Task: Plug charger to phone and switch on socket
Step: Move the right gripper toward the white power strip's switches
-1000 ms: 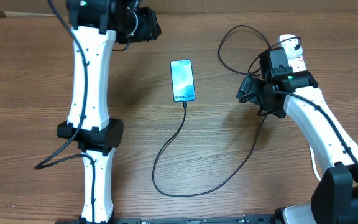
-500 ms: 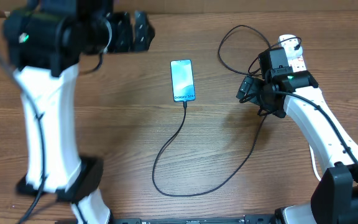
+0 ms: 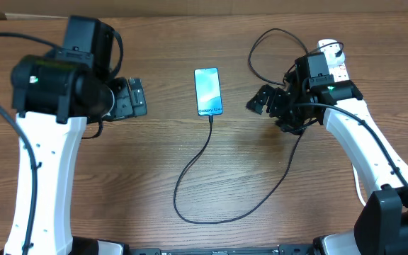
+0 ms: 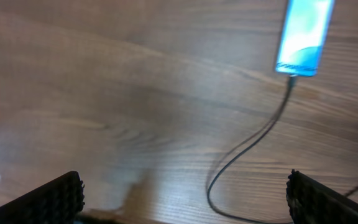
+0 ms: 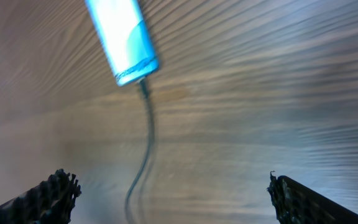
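Observation:
The phone lies face up at the table's middle back, its light blue screen lit. The charger's connector tip sits in its near end, and the thin black cable loops toward me, then right and back up to the socket, a white strip partly hidden behind my right arm. My left gripper hovers open left of the phone, holding nothing. My right gripper hovers open right of the phone, also holding nothing. Both wrist views are blurred and show the phone with the cable trailing from it.
The cable makes a second loop at the back, left of the socket. A thick white cord runs along my right arm at the right edge. The wooden table carries nothing else.
My left arm has swung from the far back down to a spot left of the phone, and its jaws have opened wide. My right gripper has shifted left toward the phone.

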You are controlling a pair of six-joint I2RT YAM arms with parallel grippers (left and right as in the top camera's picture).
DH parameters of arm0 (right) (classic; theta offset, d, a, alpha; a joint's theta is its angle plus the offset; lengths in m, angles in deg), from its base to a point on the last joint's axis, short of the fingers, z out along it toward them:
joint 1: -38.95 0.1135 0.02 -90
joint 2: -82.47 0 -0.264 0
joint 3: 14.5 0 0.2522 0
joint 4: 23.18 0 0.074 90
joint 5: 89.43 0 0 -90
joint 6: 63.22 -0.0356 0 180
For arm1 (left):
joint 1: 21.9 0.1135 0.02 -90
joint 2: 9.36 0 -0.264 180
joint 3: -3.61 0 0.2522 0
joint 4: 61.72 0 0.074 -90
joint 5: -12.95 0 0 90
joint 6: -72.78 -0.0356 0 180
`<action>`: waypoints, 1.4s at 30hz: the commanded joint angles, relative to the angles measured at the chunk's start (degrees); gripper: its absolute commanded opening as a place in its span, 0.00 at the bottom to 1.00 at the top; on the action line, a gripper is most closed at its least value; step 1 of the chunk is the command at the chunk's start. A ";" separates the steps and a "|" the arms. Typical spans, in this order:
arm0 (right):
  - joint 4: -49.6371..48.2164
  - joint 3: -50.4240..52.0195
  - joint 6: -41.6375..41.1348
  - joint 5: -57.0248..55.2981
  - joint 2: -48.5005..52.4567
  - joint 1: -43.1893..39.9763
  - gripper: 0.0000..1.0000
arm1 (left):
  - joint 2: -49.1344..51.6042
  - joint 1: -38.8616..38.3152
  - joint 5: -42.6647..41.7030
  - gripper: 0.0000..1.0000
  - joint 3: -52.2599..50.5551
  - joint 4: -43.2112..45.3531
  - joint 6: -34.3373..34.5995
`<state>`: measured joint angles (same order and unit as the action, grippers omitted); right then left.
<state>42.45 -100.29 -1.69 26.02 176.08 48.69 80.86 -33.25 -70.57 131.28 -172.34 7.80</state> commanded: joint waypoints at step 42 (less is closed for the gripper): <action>6.95 -21.97 0.00 -21.55 -6.47 -36.41 1.00 | 0.52 0.09 2.49 1.00 -10.38 2.03 5.05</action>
<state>49.89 -121.68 -1.52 5.39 169.65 13.00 81.03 -33.25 -68.84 121.31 -170.40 11.62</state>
